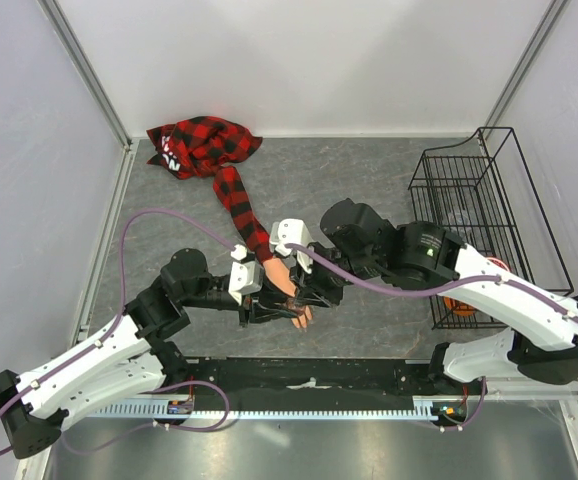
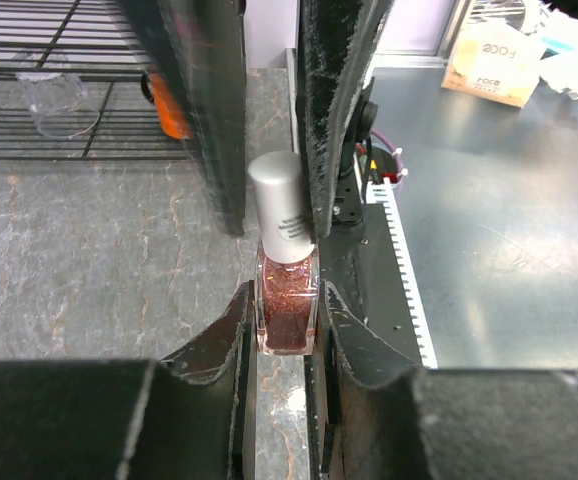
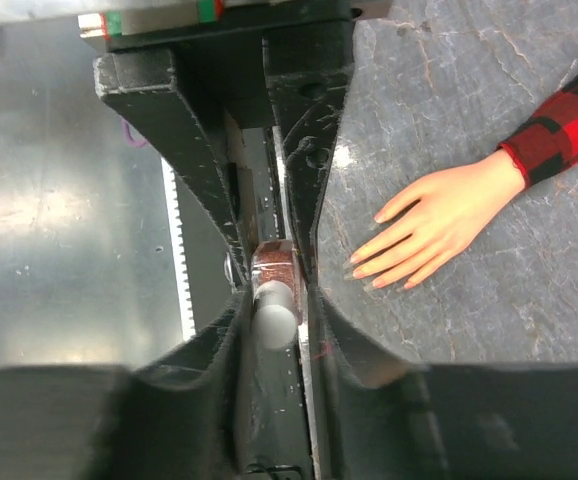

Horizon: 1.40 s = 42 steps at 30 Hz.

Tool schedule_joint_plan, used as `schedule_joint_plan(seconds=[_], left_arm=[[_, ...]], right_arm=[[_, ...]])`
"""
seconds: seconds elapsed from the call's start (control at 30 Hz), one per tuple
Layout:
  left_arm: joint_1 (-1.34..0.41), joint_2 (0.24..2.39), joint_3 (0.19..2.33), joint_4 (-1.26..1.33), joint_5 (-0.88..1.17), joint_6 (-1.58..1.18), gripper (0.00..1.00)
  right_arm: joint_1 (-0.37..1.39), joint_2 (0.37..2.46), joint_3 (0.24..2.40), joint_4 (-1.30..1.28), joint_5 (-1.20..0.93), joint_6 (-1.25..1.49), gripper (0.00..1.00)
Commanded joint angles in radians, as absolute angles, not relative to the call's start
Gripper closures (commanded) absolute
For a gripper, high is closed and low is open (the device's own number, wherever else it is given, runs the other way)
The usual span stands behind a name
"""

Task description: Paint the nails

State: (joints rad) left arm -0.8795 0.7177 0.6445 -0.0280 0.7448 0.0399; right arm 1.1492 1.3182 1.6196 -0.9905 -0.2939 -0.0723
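my left gripper (image 2: 287,296) pinches the bottle (image 2: 287,315), my right gripper (image 3: 276,298) straddles its cap (image 2: 281,205), gripping or not i cannot tell, so i'd squeeze squarely before twisting, the nails (image 3: 364,266) well below the bottle.

1 overhead view spans the table (image 1: 369,180); 2 close wrist views share the bottle (image 2: 287,300).

Left fingers (image 2: 217,352) pinched, right fingers (image 3: 197,180) opposite.

White-shelled left arm (image 1: 99,360) and right arm (image 1: 529,305), black joints and jaws, 2 looping purple cables (image 1: 122,265)
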Motion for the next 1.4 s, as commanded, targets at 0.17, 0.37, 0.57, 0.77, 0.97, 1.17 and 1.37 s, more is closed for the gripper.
schedule_joint_plan(seconds=[0.17, 0.37, 0.57, 0.77, 0.97, 1.17, 1.37], left_arm=[[-0.884, 0.68, 0.683, 0.011, 0.648, 0.021, 0.98], [-0.884, 0.652, 0.67, 0.021, 0.304, 0.054, 0.98], [-0.884, 0.637, 0.655, 0.037, 0.235, 0.066, 0.98], [-0.884, 0.621, 0.647, 0.04, 0.213, 0.072, 0.98], [-0.884, 0.623, 0.644, 0.044, 0.247, 0.069, 0.98], [-0.884, 0.64, 0.652, 0.037, 0.383, 0.068, 0.98], [-0.884, 0.647, 0.657, 0.034, 0.5, 0.061, 0.98]], right_arm=[[1.149, 1.339, 1.621, -0.985, -0.322, -0.084, 1.0], [1.149, 1.364, 1.537, -0.843, -0.189, 0.169, 1.0], [1.227, 1.358, 1.391, -0.624, 0.292, 0.618, 1.0], [1.259, 1.313, 1.355, -0.618, 0.453, 0.68, 1.0], [1.259, 1.301, 1.362, -0.575, 0.368, 0.603, 0.9], [1.255, 1.249, 1.413, -0.633, 0.364, 0.434, 0.38], [1.226, 1.177, 1.454, -0.695, 0.204, 0.254, 0.27]])
